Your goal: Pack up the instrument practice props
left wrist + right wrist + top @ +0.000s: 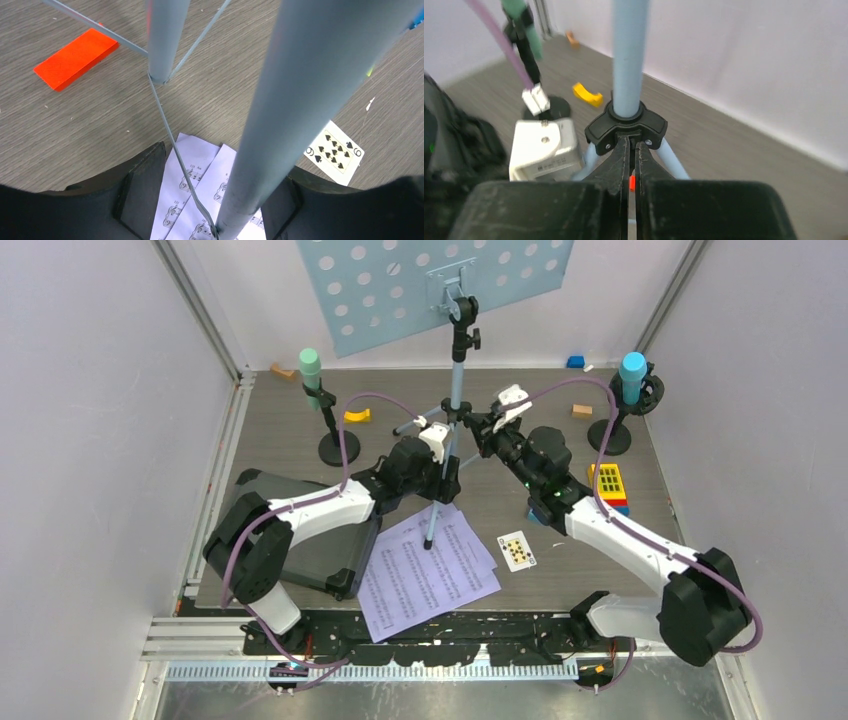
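Note:
The pale blue perforated music rack point(430, 280) stands upright on its pole point(455, 380) at mid-table. One tripod leg point(300, 100) runs down onto the lilac sheet-music pages point(425, 570). My left gripper point(210, 200) is open around that leg, which lies near the right pad with a gap on the left. My right gripper point(630, 142) is shut, its tips against the black tripod hub point(626, 125), and nothing shows between them. The green microphone point(310, 365) stands on a black pole at back left. The blue microphone point(632, 370) stands likewise at back right.
A dark open case point(320, 540) lies under my left arm. A playing card point(516, 551) sits right of the pages. An orange flat block point(75, 57), a yellow curved block point(357, 416) and a colourful block point(608, 485) lie around. Pale walls enclose the table.

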`<state>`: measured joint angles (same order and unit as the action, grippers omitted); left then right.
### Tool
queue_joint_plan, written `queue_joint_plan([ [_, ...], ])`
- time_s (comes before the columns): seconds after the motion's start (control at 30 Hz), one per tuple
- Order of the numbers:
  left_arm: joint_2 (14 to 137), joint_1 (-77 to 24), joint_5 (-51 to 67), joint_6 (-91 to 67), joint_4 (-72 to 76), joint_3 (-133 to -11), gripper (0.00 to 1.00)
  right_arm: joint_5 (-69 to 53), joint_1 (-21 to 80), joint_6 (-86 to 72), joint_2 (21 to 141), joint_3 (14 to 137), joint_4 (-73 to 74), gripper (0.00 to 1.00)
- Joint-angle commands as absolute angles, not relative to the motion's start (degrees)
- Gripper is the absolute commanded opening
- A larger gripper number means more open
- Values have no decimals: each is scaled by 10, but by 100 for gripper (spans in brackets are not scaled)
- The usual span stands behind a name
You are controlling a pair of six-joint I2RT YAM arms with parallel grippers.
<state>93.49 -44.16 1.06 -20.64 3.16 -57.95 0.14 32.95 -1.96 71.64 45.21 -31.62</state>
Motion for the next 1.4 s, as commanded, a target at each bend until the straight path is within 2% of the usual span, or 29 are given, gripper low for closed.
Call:
queue_joint_plan([
  [0.0,937,-443,5,-204,27,-602,66,-122,399,269,668,483,-163,1],
  [0.13,937,-444,5,-199,18,-608,66,-89,410,420,658,488,-93,1],
  [0.27,937,-444,5,-195,14,-612,66,-71,413,468,647,479,-94,2],
  [0.3,938,-444,5,-195,14,-613,66,-66,413,464,646,478,-108,5],
  [0.33,939,-444,5,-196,13,-613,66,-62,413,449,645,475,-117,14],
  [0.47,938,-444,5,-197,12,-614,66,-62,413,380,633,463,-178,36],
  [0.67,929,-444,4,-187,6,-620,67,-53,412,265,604,457,-234,52],
  [0.83,915,-444,5,-185,7,-617,70,7,412,138,595,506,-204,55],
  [0.93,907,-444,5,-184,7,-613,73,88,411,100,603,572,-158,57],
  [1.07,904,-444,-12,-179,-18,-615,78,102,405,79,638,632,-130,57],
  [1.37,869,-444,-28,-188,-3,-585,81,142,400,54,721,708,-127,57],
])
